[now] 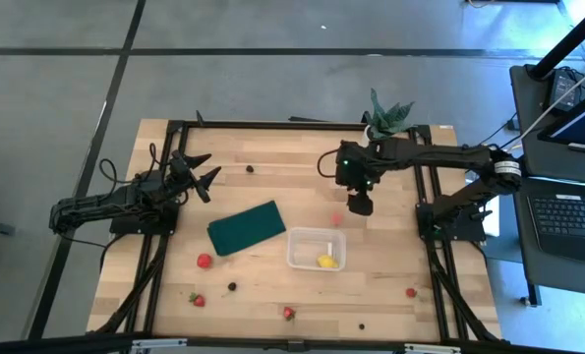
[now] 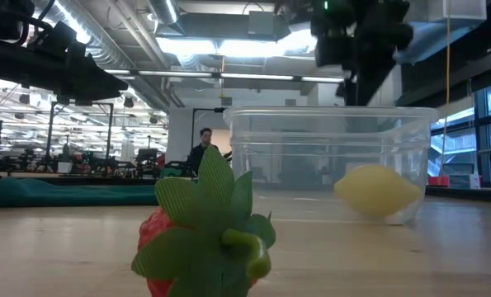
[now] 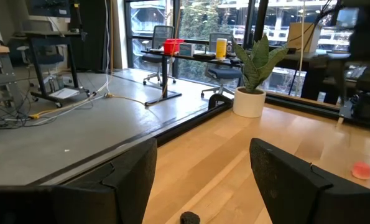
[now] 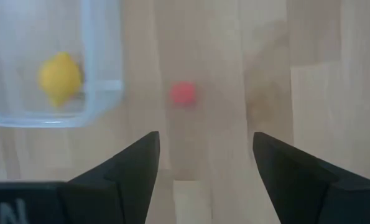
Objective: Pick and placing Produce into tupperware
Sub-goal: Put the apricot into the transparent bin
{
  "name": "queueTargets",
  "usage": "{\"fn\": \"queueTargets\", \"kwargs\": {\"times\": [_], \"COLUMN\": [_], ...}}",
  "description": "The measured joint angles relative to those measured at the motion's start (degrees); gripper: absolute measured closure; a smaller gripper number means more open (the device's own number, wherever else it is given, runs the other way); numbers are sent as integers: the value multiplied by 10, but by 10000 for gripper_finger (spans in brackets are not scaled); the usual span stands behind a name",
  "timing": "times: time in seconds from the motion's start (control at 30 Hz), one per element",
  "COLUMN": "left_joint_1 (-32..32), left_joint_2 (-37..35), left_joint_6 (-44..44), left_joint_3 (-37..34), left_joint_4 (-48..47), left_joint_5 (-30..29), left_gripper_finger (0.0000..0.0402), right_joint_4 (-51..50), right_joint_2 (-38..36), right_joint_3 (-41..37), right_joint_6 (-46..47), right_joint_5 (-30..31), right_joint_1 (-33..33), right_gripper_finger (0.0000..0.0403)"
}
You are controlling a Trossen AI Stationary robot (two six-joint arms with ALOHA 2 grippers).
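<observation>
From above, the small clear plastic rectangular tub [image 1: 317, 249] sits on the light wooden table [image 1: 272, 147] with one yellow lemon-like fruit [image 1: 325, 261] already inside it. The right gripper [image 1: 359, 206] hangs just beyond the tub's far edge, close to a small pale red round fruit [image 1: 336, 219] lying on the wood beside the tub. A dark green flat rectangular pad [image 1: 246, 226] lies next to the tub. Other produce is scattered around it: a larger red round fruit [image 1: 204, 261], red strawberries [image 1: 197, 299] along the near side, and small dark berries [image 1: 232, 286]. The left gripper [image 1: 200, 170] waits well apart from the tub, fingers spread.

At table height, a red strawberry with a green leafy cap [image 2: 208, 235] fills the foreground, the tub [image 2: 332, 161] behind it with the lemon [image 2: 377, 191] resting on its floor.

The left wrist camera shows its fingers [image 3: 132, 177] apart and empty, with a green potted plant [image 3: 254, 81] far from the tub.

The right wrist camera looks straight down: fingers [image 4: 132, 163] wide apart, holding nothing, the red round fruit [image 4: 183, 93] between and ahead of them, the tub [image 4: 104, 81] just beside.

The fruit is probably light, smooth moulded plastic, apt to roll or squirt out; a centred pinch across its widest part seems safest.
</observation>
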Motion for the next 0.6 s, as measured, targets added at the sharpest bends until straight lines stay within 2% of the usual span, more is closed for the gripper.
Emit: {"fn": "queueTargets", "kwargs": {"times": [0.3,0.6], "left_joint_1": [0,0], "left_joint_2": [0,0], "left_joint_6": [0,0], "left_joint_3": [0,0], "left_joint_4": [0,0], "left_joint_5": [0,0], "left_gripper_finger": [152,152], "right_joint_4": [164,317], "right_joint_2": [0,0], "right_joint_3": [-120,-193], "right_joint_6": [-20,-4], "right_joint_5": [-57,-57], "right_joint_1": [-7,6], "right_gripper_finger": [144,144]}}
